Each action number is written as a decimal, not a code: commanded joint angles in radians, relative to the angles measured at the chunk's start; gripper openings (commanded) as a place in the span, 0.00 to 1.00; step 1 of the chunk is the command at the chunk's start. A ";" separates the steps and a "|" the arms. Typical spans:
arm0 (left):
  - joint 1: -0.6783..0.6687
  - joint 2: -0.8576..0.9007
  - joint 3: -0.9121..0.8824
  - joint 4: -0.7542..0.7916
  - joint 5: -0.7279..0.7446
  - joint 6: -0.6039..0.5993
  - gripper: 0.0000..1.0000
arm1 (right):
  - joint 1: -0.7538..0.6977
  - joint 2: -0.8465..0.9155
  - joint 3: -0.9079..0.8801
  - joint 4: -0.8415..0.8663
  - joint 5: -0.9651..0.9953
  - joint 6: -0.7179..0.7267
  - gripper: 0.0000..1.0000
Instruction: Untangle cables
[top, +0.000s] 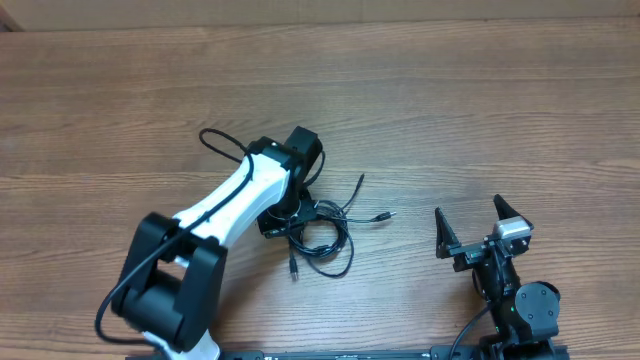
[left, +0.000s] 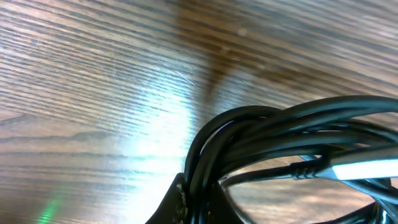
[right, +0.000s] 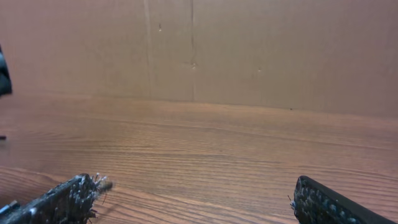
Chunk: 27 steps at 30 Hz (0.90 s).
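Black cables (top: 322, 238) lie knotted in one clump mid-surface (top: 450, 100), the left gripper (top: 288, 214) pinching a bundle of strands at the clump's left edge. The right gripper (top: 470, 215) hangs spread wide and empty, well apart. No cable is separated yet; the untangling looks barely begun.

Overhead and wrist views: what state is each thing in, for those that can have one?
cables: tangled in one bundle, pinched at one side.
left hand: shut on the cables.
right hand: open, empty, apart from the cables.
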 joint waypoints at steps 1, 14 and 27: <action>-0.031 -0.068 0.010 0.009 -0.010 0.023 0.04 | -0.004 -0.012 -0.010 0.004 0.003 -0.002 1.00; -0.054 -0.086 0.010 0.121 0.070 -0.066 0.04 | 0.001 0.085 -0.010 0.021 -0.882 1.046 1.00; -0.089 -0.086 0.008 0.316 0.018 -0.061 0.04 | 0.000 0.090 -0.006 0.010 -0.844 0.880 1.00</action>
